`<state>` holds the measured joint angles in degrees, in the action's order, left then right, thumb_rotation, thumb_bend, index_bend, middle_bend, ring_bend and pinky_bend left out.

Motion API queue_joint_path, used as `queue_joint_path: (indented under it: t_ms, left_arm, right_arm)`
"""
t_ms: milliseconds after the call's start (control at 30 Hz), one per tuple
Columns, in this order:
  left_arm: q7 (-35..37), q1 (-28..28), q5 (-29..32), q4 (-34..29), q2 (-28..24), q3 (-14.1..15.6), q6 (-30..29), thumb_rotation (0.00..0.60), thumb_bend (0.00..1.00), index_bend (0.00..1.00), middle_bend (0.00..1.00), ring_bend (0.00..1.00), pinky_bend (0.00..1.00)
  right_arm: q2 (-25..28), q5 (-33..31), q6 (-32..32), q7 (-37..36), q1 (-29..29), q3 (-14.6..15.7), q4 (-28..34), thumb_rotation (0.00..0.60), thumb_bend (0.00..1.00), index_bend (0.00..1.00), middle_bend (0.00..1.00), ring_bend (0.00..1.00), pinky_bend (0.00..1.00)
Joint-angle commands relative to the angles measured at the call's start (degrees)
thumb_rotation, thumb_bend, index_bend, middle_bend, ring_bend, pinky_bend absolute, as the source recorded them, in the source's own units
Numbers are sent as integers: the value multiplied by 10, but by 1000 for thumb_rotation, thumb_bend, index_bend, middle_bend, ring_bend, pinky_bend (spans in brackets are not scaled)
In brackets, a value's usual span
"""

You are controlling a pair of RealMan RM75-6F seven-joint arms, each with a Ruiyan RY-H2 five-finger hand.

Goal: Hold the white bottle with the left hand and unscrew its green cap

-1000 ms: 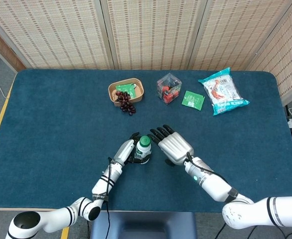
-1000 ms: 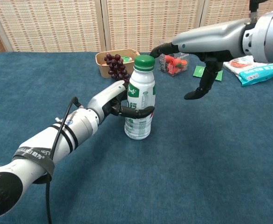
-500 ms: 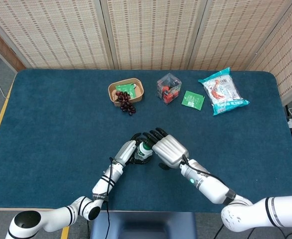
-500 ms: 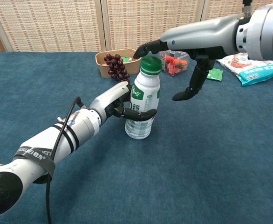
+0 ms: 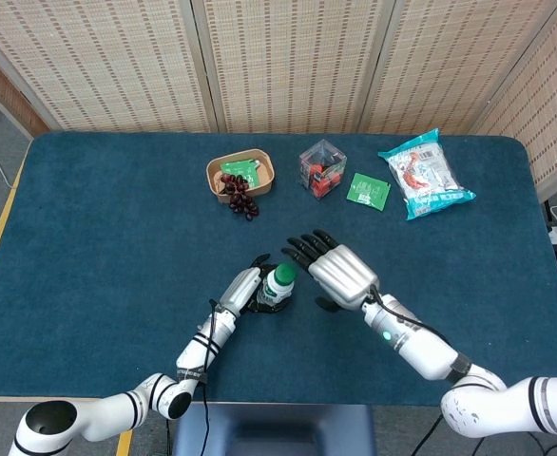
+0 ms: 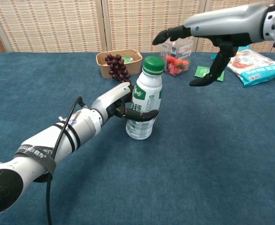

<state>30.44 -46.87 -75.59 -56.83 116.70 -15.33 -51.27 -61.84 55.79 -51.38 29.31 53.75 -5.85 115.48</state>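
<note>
Head view: white bottle [image 5: 277, 288] found standing on the blue table [image 5: 98, 228], nearer the front edge than the cardboard tray of grapes [image 5: 240, 177], which sits well beyond it. Left hand [image 5: 243, 290] wrapped round the bottle's body from the left side, fingers closed on it. Right hand [image 5: 336, 273] held just to the right of the bottle, empty, fingers spread and pointing over toward the green cap [image 5: 282, 275], not touching it. Clear box [image 5: 322, 169], green sachet [image 5: 368, 190] and snack packet [image 5: 425, 175] noted well behind the bottle, out of the working area. Chest view: bottle seen leaning slightly to the right, base resting on the cloth; left hand [image 6: 121, 103] gripping at mid-label, dark fingers curled round the front. Green cap [image 6: 153, 65] exposed and free. Right hand [image 6: 208, 44] raised above and to the right of the cap, open, nothing held. Assessment: bottle judged to be thin plastic, light, smooth-walled and likely to give under a hard squeeze; fill level cannot be told. Mid-body grip judged sound for resisting twist, though slick label film may let the bottle rotate in the fingers. Cap judged stiff and ridged, best taken from above with fingertips round its rim. Lean judged a risk: downward push on the cap likely to tip the bottle further unless squared up.
</note>
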Motion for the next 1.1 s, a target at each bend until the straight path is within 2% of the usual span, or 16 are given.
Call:
queue_joint_path:
  t_ms: [33,300,633,900,1000,1033,1100]
  left_arm:
    - [-1,0,2,1,1,-1,0,600,849,775,815,291,0]
    - [-4,-5,14,7,10,-8,12,600,834,774,815,291,0]
    - [-4,-9,15,15,16,-10,19,600,829,773,814,291,0]
    - [1,-12,15,21,15,-12,25,600,828,773,814,291,0]
    - [7,-13,16,26,15,-12,29,600,828,773,814,291,0]
    - [8,-13,15,27,15,-10,31,600,828,773,814,291,0]
    - [9,-12,13,25,14,-9,29,600,827,773,814,291,0]
  right_arm:
    - [4,0,9,-4,-5,10,-8,600,210,8,0,0,0]
    - [-5,13,23,-11,-5,17,-18,600,211,18,0,0,0]
    - [-13,13,26,-17,2,9,-6,600,211,10,0,0,0]
    - [-8,44,36,-36,0,9,10,600,219,15,0,0,0]
    - [-5,66,20,-40,-7,5,11,600,220,5,0,0,0]
    - [-2,60,-3,-42,-14,-4,0,600,220,2,0,0,0]
    - [-3,49,-10,-39,-16,-5,-9,600,219,0,0,0,0]
